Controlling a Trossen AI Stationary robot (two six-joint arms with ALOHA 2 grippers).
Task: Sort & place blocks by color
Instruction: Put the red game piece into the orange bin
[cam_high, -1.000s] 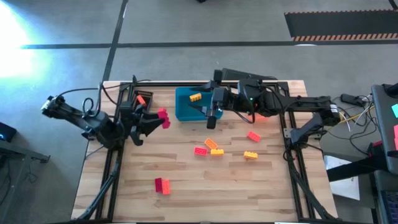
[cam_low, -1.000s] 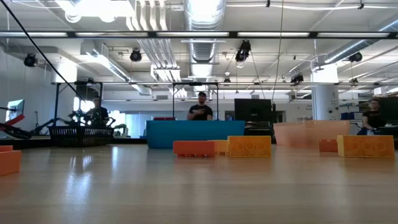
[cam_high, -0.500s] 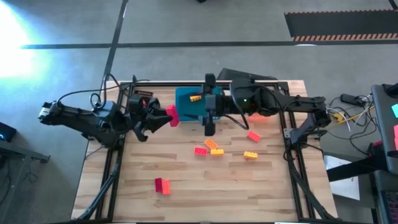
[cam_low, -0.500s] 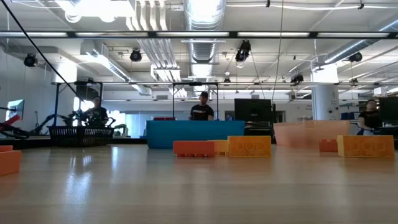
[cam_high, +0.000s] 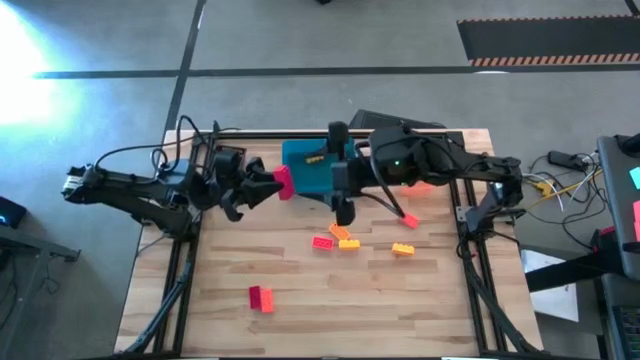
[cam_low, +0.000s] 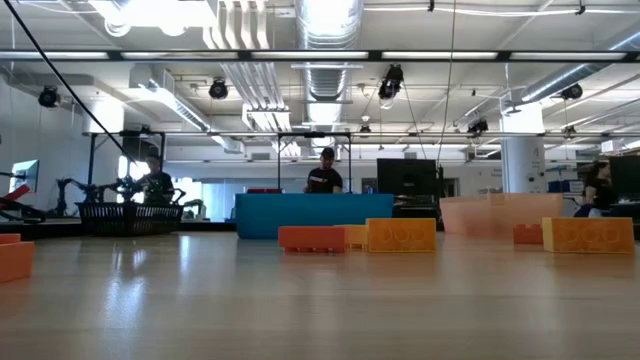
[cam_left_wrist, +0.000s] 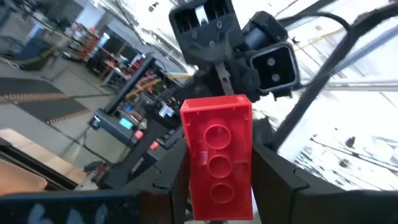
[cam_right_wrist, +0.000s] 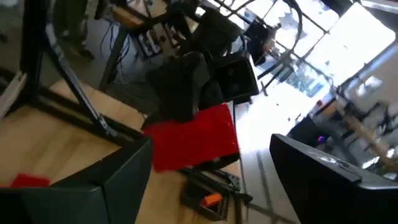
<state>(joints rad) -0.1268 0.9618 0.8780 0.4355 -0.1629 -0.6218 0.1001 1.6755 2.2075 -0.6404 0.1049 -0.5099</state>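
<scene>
My left gripper hovers just left of the blue tray, shut on a red studded block. One yellow block lies in that tray. My right gripper is open, above the table right of the held block and apart from it. In the right wrist view the red block shows beyond the open fingers. Loose on the table lie a red block, an orange one, two yellow ones, another red one and a red-magenta pair. My left gripper pinches the red block between its two fingers, which lie on its two long sides at the lower end. The fingers come level from the table's left. The block is lifted clear of the table, sticks out past the fingertips toward the right arm, and its hollow underside faces the wrist camera.
A black tray sits at the far left corner and an orange tray lies partly under the right arm. The right arm stretches across the far half of the table. Bare wood shows along the near edge. People stand in the room beyond.
My left gripper has carried the red block toward the table's right and a little toward the far edge, from beside the black tray up to the blue tray's left side, staying shut on it. My right gripper has swung slightly toward the near edge.
</scene>
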